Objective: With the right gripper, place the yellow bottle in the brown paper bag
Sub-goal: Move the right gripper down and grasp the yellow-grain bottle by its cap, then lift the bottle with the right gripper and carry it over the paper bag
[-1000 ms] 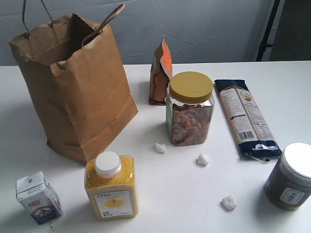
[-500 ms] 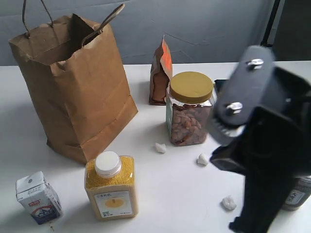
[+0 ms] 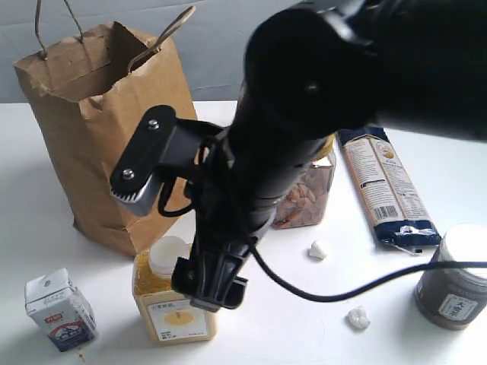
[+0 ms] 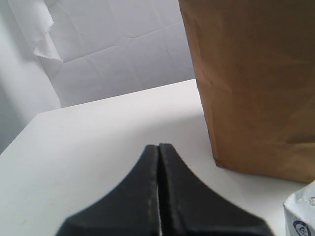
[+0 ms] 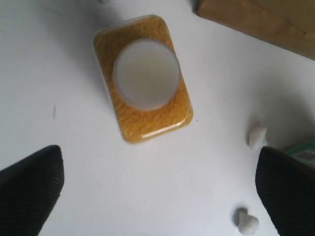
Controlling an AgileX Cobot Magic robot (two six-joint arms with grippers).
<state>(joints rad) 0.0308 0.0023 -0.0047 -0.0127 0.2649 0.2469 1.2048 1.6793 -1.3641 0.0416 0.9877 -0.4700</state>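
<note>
**Approach to the grasp.** The right gripper [image 5: 158, 169] is shown spread wide above the yellow bottle [image 5: 142, 78], which stands upright and ungripped on the table [image 3: 304, 331], just beside the brown paper bag [image 3: 114, 152]. The bottle lies roughly midway across the opening between the jaws. The left gripper [image 4: 158, 187] is pressed together.

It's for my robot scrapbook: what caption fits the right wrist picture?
Open right end effector above the upright yellow bottle, white cap facing the camera, paper bag close by.
</note>
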